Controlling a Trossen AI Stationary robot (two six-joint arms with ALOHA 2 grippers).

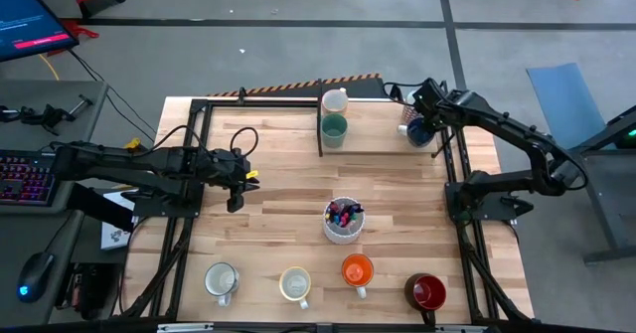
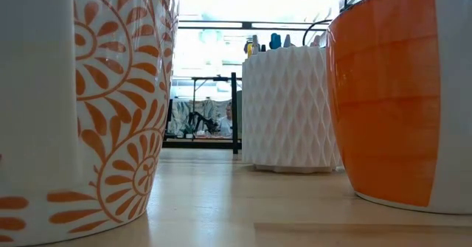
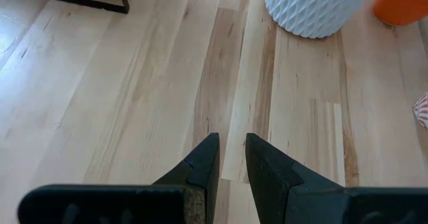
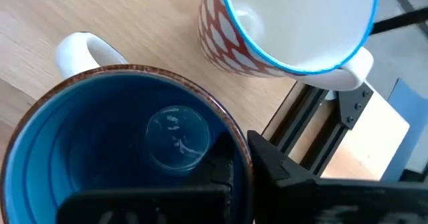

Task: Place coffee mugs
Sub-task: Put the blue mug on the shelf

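My right gripper point(image 1: 417, 124) is at the table's far right, shut on a blue mug point(image 4: 120, 144) with a white handle point(image 4: 83, 50). A white mug with a red pattern and a blue rim point(image 4: 294, 23) stands close beside it. A cream mug point(image 1: 335, 100) and a teal mug point(image 1: 334, 128) stand at the far middle. Along the near edge stand a grey-white mug point(image 1: 221, 281), a pale yellow mug point(image 1: 295, 285), an orange mug point(image 1: 357, 270) and a dark red mug point(image 1: 425, 292). My left gripper point(image 3: 231, 154) hovers over bare wood at the left, open a little, with nothing between its fingers. My right gripper holds the blue mug by its rim point(image 4: 235, 140), on the side away from the handle, with one finger inside the mug and one finger point(image 4: 281, 174) outside. The fingers come from above, slanting down. The mug is upright; whether it is clear of the table I cannot tell.
A white ribbed cup with coloured pens point(image 1: 343, 220) stands mid-table. Black frame rails point(image 1: 320, 124) run along the far part and both sides of the table. Bare wood lies between the pen cup and my left gripper point(image 1: 237, 186).
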